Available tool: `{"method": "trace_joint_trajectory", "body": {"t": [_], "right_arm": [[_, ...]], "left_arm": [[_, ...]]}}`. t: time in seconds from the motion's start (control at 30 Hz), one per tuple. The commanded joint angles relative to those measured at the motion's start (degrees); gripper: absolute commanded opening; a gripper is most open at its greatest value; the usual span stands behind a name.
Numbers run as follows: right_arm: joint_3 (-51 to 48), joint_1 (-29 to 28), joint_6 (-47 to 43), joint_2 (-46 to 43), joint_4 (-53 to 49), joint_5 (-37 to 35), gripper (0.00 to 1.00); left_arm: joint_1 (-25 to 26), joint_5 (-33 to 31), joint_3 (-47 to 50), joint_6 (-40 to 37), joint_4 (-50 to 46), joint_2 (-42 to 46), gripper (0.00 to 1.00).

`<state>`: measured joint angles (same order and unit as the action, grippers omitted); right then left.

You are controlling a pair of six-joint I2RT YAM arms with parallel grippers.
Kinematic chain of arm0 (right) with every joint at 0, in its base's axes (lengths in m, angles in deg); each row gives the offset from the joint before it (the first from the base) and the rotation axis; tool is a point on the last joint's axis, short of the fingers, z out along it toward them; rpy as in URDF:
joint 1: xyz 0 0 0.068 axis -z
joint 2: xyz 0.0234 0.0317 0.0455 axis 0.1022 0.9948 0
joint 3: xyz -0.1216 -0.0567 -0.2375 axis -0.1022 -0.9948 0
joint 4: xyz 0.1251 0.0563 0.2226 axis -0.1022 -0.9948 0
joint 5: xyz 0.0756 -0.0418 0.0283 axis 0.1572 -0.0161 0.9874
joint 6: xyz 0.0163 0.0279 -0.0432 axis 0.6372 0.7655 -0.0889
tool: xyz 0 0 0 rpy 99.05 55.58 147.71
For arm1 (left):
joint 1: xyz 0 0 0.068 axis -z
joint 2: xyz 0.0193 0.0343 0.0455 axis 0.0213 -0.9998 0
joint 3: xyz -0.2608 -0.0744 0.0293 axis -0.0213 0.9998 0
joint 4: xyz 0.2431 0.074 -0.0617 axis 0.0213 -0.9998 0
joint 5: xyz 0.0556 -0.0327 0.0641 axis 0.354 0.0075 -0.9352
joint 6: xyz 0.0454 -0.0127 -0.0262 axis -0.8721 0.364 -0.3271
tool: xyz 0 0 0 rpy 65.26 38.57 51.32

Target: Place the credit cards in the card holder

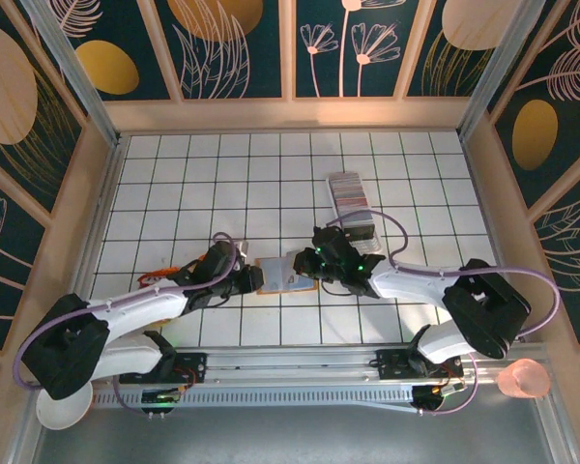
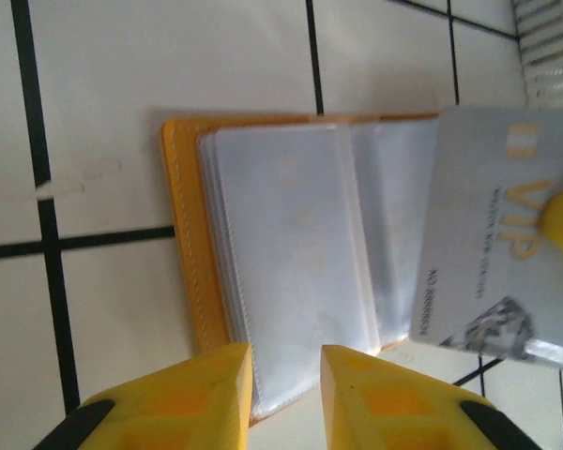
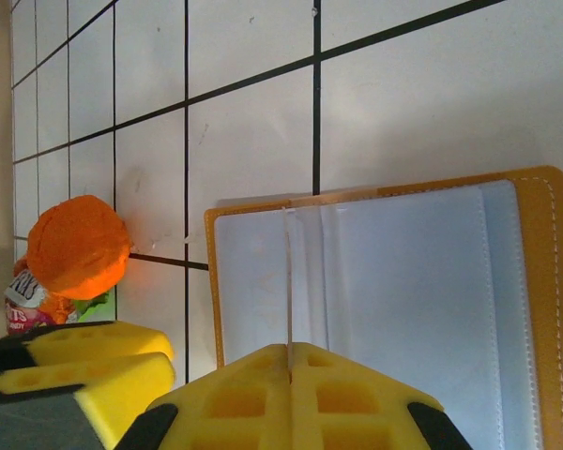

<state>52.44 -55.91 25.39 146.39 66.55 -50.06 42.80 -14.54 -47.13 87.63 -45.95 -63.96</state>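
Note:
The card holder (image 1: 275, 277) lies open on the tiled table between the two grippers, tan-orange with clear sleeves (image 2: 291, 244) facing up. My right gripper (image 3: 289, 347) is shut on one grey credit card (image 2: 493, 244) printed VIP. It holds the card edge-on (image 3: 289, 281) over the holder's middle fold (image 3: 305, 272). My left gripper (image 2: 286, 384) is at the holder's left edge, its jaws a little apart with nothing between them. The remaining credit cards (image 1: 349, 189) stand on edge in a row behind the right arm.
The long clear tray (image 1: 356, 230) holding the card row runs back from the right gripper. An orange rounded object (image 3: 77, 248) sits beside the left fingers (image 3: 75, 370). A pink thing (image 1: 522, 379) and a white bowl (image 1: 58, 411) lie off the table's near corners.

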Motion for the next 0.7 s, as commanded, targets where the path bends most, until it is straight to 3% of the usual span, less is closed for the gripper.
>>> {"method": "trace_joint_trajectory", "body": {"t": [0.0, 0.67], "right_arm": [[1.8, -0.5, -1.8, 1.2, 1.4, -0.4, 0.0], [3.5, -0.8, -2.7, 6.1, 0.8, 1.2, 0.0]], "left_arm": [[0.1, -3.6, -2.1, -1.0, -1.7, -1.3, 0.2], [0.2, -3.7, 0.7, 1.6, 1.2, -6.5, 0.14]]}}
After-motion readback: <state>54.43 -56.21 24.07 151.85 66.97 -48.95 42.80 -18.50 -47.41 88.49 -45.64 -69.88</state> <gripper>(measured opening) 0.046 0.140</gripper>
